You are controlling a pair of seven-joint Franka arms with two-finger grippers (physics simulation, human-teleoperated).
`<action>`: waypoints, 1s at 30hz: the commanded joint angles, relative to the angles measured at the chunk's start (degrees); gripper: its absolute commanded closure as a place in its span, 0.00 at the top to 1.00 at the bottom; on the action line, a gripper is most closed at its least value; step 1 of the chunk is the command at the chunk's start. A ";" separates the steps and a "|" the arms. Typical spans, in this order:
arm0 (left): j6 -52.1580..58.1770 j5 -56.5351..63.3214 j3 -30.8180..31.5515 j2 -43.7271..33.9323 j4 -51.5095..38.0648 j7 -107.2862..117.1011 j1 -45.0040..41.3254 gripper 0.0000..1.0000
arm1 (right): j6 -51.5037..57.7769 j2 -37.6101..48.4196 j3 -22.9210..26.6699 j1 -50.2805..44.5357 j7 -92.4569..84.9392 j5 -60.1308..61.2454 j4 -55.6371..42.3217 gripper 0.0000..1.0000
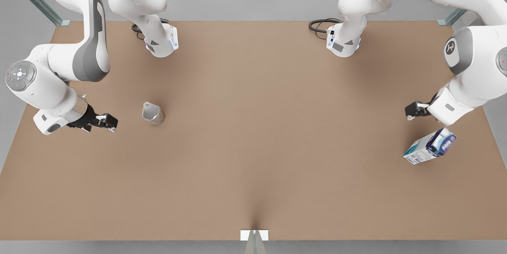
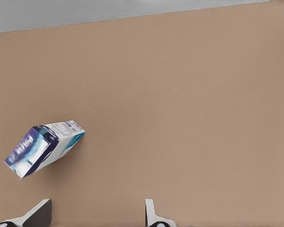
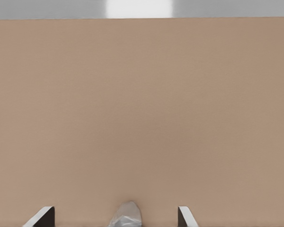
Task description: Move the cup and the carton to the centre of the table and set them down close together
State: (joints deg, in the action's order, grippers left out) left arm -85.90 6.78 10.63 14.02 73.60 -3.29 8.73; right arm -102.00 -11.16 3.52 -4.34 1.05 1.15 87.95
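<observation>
Left gripper (image 1: 410,112) near the front view's right edge of the bench (image 1: 253,159), fingers (image 2: 151,213) spread wide and holding nothing, just beside the carton (image 1: 430,146) but apart from it; carton upright, nearer the camera-side edge of the bench than the gripper. Right gripper (image 1: 106,122) on the front view's left, fingers (image 3: 185,216) likewise wide and empty, close to the cup (image 1: 152,113), not touching. Cup upright on the bench, well apart from the carton, bench centre between them.

carton (image 1: 429,146) with blue and teal printing, lettering too blurred to read
</observation>
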 commanded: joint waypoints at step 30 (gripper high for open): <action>-0.49 -0.01 -0.08 2.24 1.81 2.68 0.15 1.00 | -25.79 3.61 -3.52 -1.10 -16.52 -1.06 41.51 1.00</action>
State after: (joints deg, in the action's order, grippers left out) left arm -86.40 6.76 10.54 16.26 75.41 -0.62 8.88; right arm -127.74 -7.56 0.00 -5.72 -15.68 0.08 129.46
